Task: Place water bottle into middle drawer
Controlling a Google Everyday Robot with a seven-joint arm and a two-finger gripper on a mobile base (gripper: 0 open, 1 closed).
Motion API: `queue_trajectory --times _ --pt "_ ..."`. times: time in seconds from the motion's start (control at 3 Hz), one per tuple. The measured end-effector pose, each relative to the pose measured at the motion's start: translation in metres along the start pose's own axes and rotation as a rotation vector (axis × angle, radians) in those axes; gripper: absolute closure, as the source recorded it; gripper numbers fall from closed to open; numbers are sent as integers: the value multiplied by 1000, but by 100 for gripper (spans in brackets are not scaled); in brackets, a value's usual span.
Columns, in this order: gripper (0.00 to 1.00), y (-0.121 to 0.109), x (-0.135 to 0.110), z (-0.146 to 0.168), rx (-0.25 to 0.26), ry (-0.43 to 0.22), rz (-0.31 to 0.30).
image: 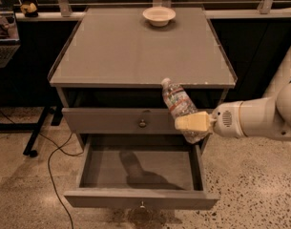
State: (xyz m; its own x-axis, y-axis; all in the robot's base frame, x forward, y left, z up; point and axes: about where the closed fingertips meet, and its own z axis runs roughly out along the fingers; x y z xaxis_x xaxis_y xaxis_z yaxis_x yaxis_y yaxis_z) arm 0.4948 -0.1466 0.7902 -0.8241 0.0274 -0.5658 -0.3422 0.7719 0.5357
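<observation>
The small clear crinkled plastic water bottle (pixel 177 101) with a white cap hangs in the air, tilted with its cap up and to the left. It is in front of the right part of the closed upper grey drawer (pixel 107 120) and above the right rear corner of the middle drawer (pixel 111 198). The cream-fingered gripper (pixel 193 123) on the white arm, reaching in from the right, is clamped on the bottle's lower half, and the base seems to stick out just below the fingers, though that part is murky. The wide shallow grey middle drawer is pulled fully out, and a dark shadow lies on its bare floor. Above it, the grey cabinet top (pixel 135 51) carries a shallow cream bowl (pixel 159 15) near its back edge, well apart from the bottle.
</observation>
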Motion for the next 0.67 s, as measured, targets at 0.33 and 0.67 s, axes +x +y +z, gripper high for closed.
queue_trajectory --times 0.33,0.67 --pt "100 -3 33 16 -55 54 27" --pt "100 -7 61 33 -121 125 39"
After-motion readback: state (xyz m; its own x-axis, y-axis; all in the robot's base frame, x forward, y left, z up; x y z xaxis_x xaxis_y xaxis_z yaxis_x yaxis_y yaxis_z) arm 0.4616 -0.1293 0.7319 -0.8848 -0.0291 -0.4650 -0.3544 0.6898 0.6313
